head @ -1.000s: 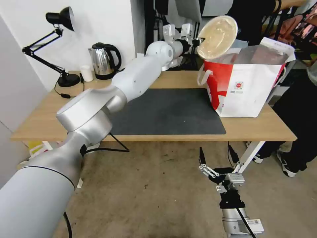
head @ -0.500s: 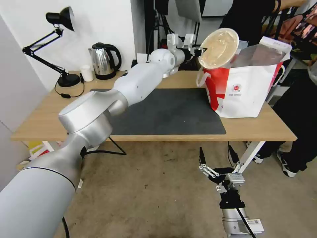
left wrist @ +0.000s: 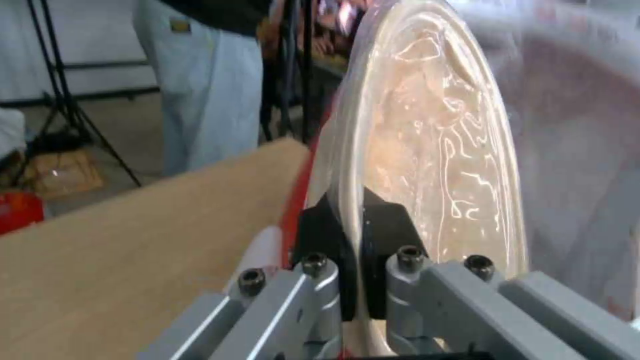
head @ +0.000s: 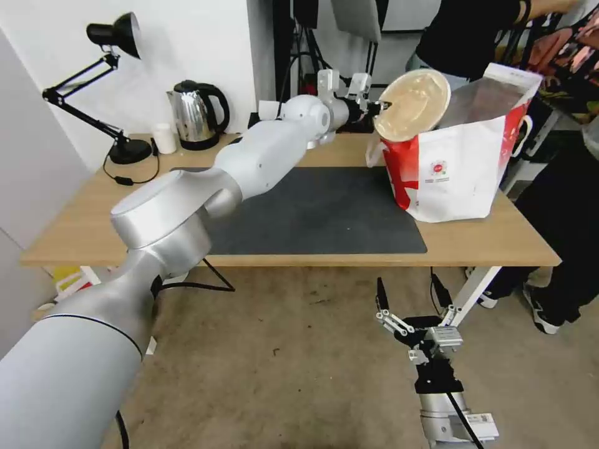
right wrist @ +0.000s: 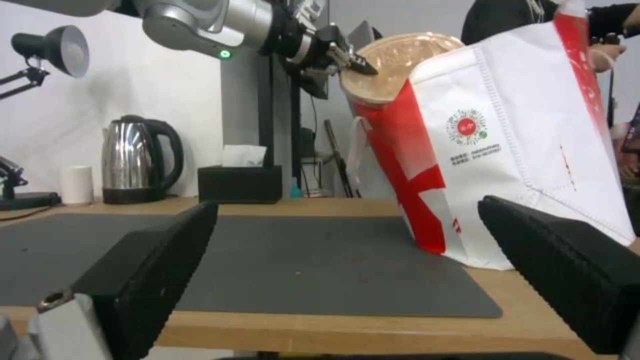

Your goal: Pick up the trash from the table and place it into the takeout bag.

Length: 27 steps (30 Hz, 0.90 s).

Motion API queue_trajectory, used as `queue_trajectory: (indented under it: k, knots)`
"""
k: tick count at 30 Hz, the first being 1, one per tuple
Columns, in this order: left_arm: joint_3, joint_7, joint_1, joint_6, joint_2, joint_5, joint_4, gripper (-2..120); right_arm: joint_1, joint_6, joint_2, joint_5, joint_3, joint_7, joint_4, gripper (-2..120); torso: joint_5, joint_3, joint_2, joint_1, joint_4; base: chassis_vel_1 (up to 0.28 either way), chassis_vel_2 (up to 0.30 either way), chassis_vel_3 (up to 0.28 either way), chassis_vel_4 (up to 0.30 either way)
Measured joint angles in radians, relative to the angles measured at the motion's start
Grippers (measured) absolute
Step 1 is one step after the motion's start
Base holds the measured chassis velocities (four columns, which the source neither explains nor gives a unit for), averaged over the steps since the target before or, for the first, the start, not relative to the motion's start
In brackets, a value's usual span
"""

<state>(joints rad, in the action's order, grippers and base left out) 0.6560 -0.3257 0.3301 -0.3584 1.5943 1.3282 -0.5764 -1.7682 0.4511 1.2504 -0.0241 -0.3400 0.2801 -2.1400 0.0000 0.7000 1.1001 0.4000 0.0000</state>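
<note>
Left gripper [head: 378, 107] is pinching the rim of the round tan-filled bowl [head: 413, 104], tipped into the crinkly, silver-lined takeout bag [head: 458, 168]. Right gripper [head: 413, 298] hangs low, jaws apart.

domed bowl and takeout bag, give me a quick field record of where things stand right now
held item: round tan-filled clear-domed bowl, tilted on edge
holder: left hand, shut on the bowl's rim
bowl position: at the takeout bag's open mouth, at its near-left corner
bag: leaning on the table, partly on the dark grey mat
right hand: open, low in front of the table edge
also on table: steel kettle, black tissue box, desk lamp
</note>
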Motion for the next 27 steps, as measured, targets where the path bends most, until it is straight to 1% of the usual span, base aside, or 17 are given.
queue_trajectory:
  k: [1, 6, 9, 11, 13, 14, 18, 22, 23, 25, 27]
  knots:
    - [0.001, -0.007, 0.004, -0.027, 0.0, -0.011, 0.003, 1, 0.0, 0.0, 0.0, 0.0, 0.0, 0.0, 0.0, 100, 0.0, 0.0, 0.0, 0.0, -0.0001, 0.0, 0.0, 0.0, 0.0]
    - [0.005, -0.018, 0.009, -0.06, 0.0, -0.034, 0.01, 1, 0.0, 0.0, 0.0, 0.0, 0.0, 0.0, 0.0, 100, 0.0, 0.0, 0.0, 0.0, 0.0, 0.0, 0.0, 0.0, 0.0]
    - [0.008, -0.045, 0.017, -0.111, 0.0, -0.07, 0.018, 1, 0.0, 0.0, 0.0, 0.0, 0.0, 0.0, 0.0, 100, 0.0, 0.0, 0.0, 0.0, 0.0, 0.0, 0.0, 0.0, 0.0]
    - [0.009, -0.051, 0.019, -0.12, 0.0, -0.075, 0.019, 1, 0.0, 0.0, 0.0, 0.0, 0.0, 0.0, 0.0, 100, 0.0, 0.0, 0.0, 0.0, 0.0, 0.0, 0.0, 0.0, 0.0]
    - [0.019, -0.072, 0.027, -0.156, 0.0, -0.103, 0.022, 1, 0.0, 0.0, 0.0, 0.0, 0.0, 0.0, 0.0, 100, 0.0, 0.0, 0.0, 0.0, -0.0001, 0.0, 0.0, 0.0, 0.0]
    - [0.019, -0.072, 0.027, -0.156, 0.0, -0.103, 0.022, 1, 0.0, 0.0, 0.0, 0.0, 0.0, 0.0, 0.0, 100, 0.0, 0.0, 0.0, 0.0, -0.0001, 0.0, 0.0, 0.0, 0.0]
    - [0.025, -0.104, 0.031, -0.187, 0.0, -0.135, 0.024, 1, 0.0, 0.0, 0.0, 0.0, 0.0, 0.0, 0.0, 100, 0.0, 0.0, 0.0, 0.0, -0.0001, 0.0, 0.0, 0.0, 0.0]
    - [0.026, -0.122, 0.033, -0.194, 0.0, -0.16, 0.033, 1, 0.0, 0.0, 0.0, 0.0, 0.0, 0.0, 0.0, 100, 0.0, 0.0, 0.0, 0.0, 0.0, 0.0, 0.0, 0.0, 0.0]
    - [0.025, -0.122, 0.033, -0.193, -0.001, -0.161, 0.035, 5, 0.0, 0.0, 0.0, 0.0, 0.0, 0.0, 0.0, 100, 0.0, 0.0, 0.0, 0.0, 0.0, 0.0, 0.0, 0.0, 0.0]
    - [0.024, -0.123, 0.033, -0.193, -0.001, -0.162, 0.036, 6, 0.0, 0.0, 0.0, 0.0, 0.0, 0.0, 0.0, 100, 0.0, 0.0, 0.0, 0.0, 0.0, 0.0, 0.0, 0.0, 0.0]
    - [0.023, -0.123, 0.034, -0.191, -0.001, -0.162, 0.036, 18, 0.0, 0.0, 0.0, 0.0, 0.0, 0.0, 0.0, 100, 0.0, 0.0, 0.0, 0.0, 0.0, 0.0, 0.0, 0.0, 0.0]
